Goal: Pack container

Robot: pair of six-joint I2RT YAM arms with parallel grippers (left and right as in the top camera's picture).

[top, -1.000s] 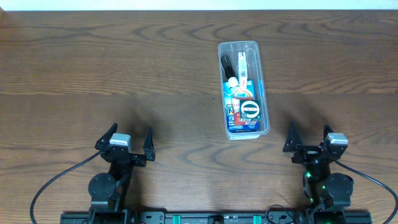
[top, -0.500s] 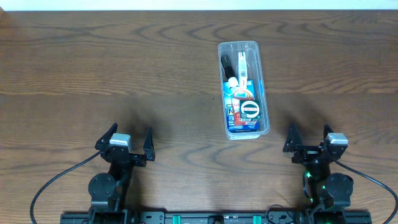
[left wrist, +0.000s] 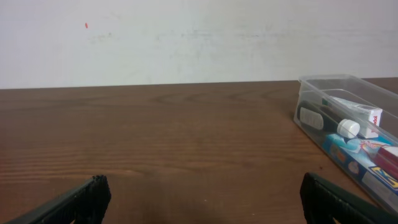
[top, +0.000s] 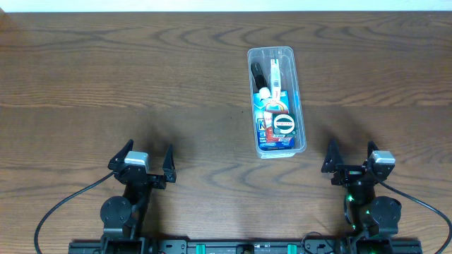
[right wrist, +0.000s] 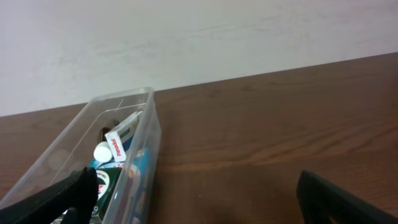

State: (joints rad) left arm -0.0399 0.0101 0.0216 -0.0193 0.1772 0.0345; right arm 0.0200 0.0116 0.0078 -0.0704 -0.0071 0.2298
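While both arms sit at the near edge of the table (top: 106, 77), we see the container (top: 270, 52) lying on the wood right of centre, its long side running away from us. It is closer to the right arm than to the left. It lies ahead and to the left of the right gripper (top: 350, 149) and well apart from the left gripper (top: 148, 151); neither touches it.

We find both hands spread wide. From the left wrist, the left gripper (left wrist: 202, 186) shows only its two dark fingertips at the bottom corners, bare wood between them and the container (left wrist: 329, 79) off to the right. From the right wrist, the right gripper (right wrist: 196, 180) is likewise parted around nothing, with the container (right wrist: 74, 134) at the lower left, beside its left finger.

Inside the tub we make out a black item (top: 258, 73) at the far end beside a white carton (top: 274, 73) with red print, and a white cap (top: 263, 92) near the middle. At the near end lies a blue packet (top: 267, 138) with a dark green box with a round white logo on top of it. Its lettering is too small for us to read. A white wall (left wrist: 186, 37) rises behind the table.
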